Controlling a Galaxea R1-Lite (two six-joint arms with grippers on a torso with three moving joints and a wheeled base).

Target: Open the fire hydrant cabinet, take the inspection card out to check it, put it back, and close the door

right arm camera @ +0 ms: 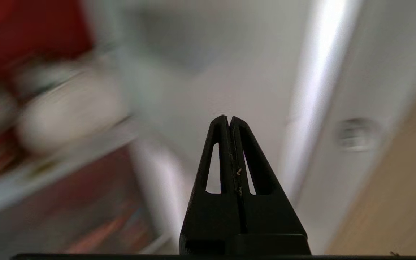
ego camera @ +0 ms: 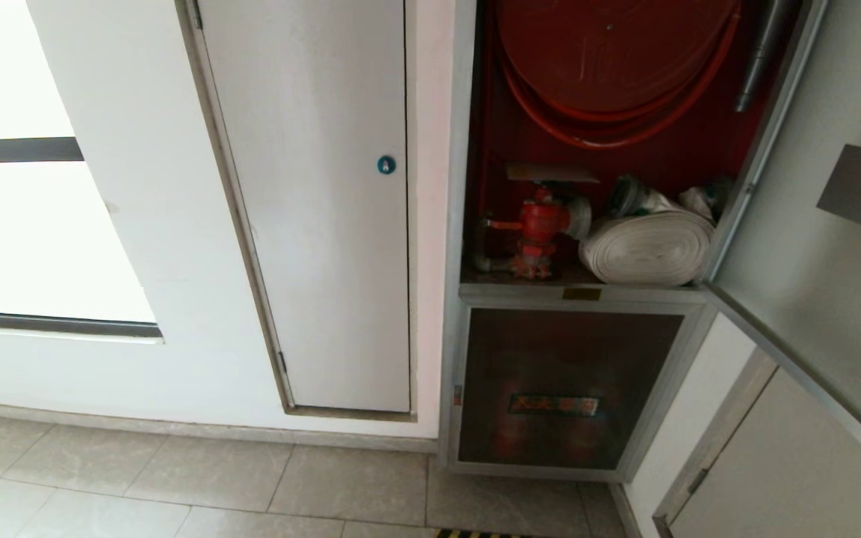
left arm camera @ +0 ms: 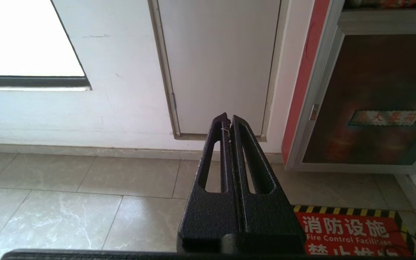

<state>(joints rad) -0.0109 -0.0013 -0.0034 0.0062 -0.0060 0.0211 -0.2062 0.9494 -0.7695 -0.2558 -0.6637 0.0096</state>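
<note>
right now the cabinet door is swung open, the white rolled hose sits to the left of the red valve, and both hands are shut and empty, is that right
One thing is wrong: in the head view the white rolled hose sits to the right of the red valve, not the left. The rest holds: the door of the fire hydrant cabinet is swung open, and the wrist views show the left hand and right hand shut and empty.

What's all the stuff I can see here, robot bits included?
cabinet: one, silver frame, red inside, right of the white panel
door: one, grey, swung open on the cabinet's right
hose reel: one, red, upper cabinet
valve: one, red, lower left of the open compartment
rolled hose: one, white, beside the valve
lower panel: one, dark glass, under the compartment
white panel: one, blue round lock, left of the cabinet
floor sign: one, red, before the cabinet
left gripper: black, shut, empty
right gripper: black, shut, empty
</note>
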